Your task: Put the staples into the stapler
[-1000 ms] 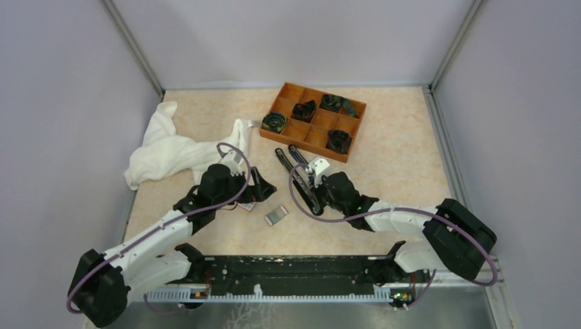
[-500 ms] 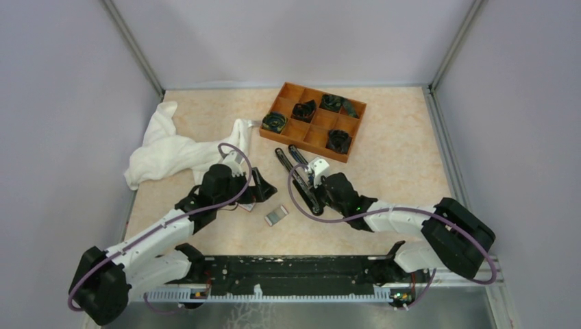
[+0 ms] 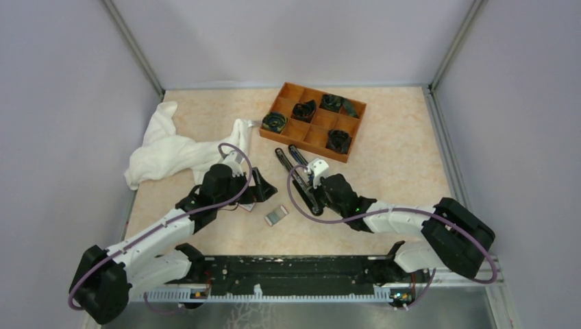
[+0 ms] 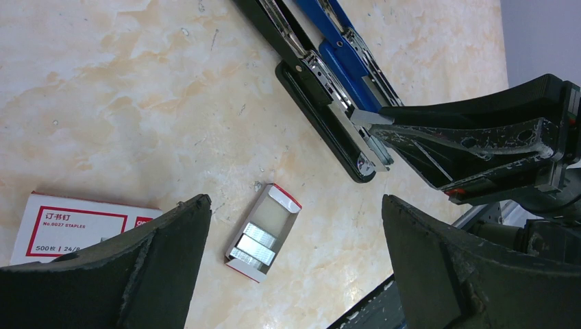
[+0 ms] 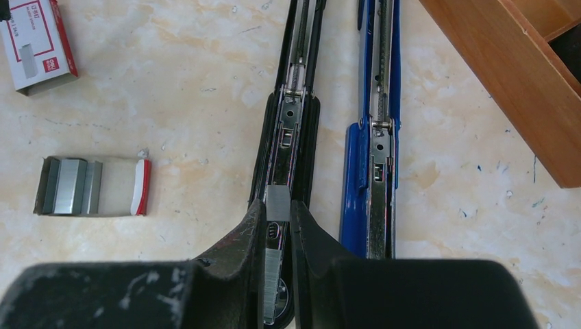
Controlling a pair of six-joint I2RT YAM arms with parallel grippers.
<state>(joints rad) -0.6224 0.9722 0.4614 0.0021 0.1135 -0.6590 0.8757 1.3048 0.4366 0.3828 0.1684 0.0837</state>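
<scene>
The black stapler point(image 5: 291, 130) lies open on the table, its metal channel facing up, also in the top view point(image 3: 296, 179) and the left wrist view point(image 4: 322, 116). My right gripper point(image 5: 278, 208) is shut on a small silver strip of staples point(image 5: 278, 203), held right over the stapler's channel. The open carton tray point(image 5: 92, 186) with more silver staples point(image 4: 252, 244) lies left of the stapler, in the top view too point(image 3: 276, 215). My left gripper point(image 4: 294, 219) is open and empty behind that tray, also seen from above point(image 3: 257, 186). The white carton sleeve with red label point(image 4: 75, 221) lies beside it.
A blue-and-black stapler point(image 5: 375, 137) lies open, parallel and right of the black one. An orange compartment tray point(image 3: 313, 121) with dark items stands behind. A white cloth point(image 3: 175, 147) lies at the left. The table's front rail point(image 3: 274, 277) is near.
Almost nothing has moved; my right gripper has stayed still over the black stapler. The left arm has stayed put.
</scene>
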